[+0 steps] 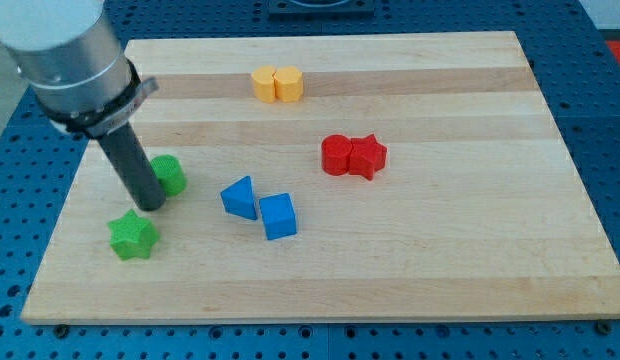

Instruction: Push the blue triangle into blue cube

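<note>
Single camera, raised, angled down at wooden board [390, 270] from its near long edge; whole board framed.

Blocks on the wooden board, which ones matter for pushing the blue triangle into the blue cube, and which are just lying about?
For the job:
blue triangle
blue cube, at the triangle's lower right
my tip, left of both blue blocks

Lying about:
green cylinder
green star
two red blocks
two yellow blocks
</note>
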Tool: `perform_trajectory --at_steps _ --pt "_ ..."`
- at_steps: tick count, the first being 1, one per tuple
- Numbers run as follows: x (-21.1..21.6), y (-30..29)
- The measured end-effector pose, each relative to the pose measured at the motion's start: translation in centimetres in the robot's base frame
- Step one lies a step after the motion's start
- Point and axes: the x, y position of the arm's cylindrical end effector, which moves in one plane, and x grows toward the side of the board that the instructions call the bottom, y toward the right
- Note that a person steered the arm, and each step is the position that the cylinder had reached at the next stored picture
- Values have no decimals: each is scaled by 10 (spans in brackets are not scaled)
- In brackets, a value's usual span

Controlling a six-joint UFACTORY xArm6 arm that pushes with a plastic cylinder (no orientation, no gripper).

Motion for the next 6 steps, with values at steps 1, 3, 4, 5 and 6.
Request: perform_trajectory --at_steps 1,3,4,5,6 --pt "-7 25" --pt "34 71" --pt "26 50" --pt "-4 32" --pt "-22 47"
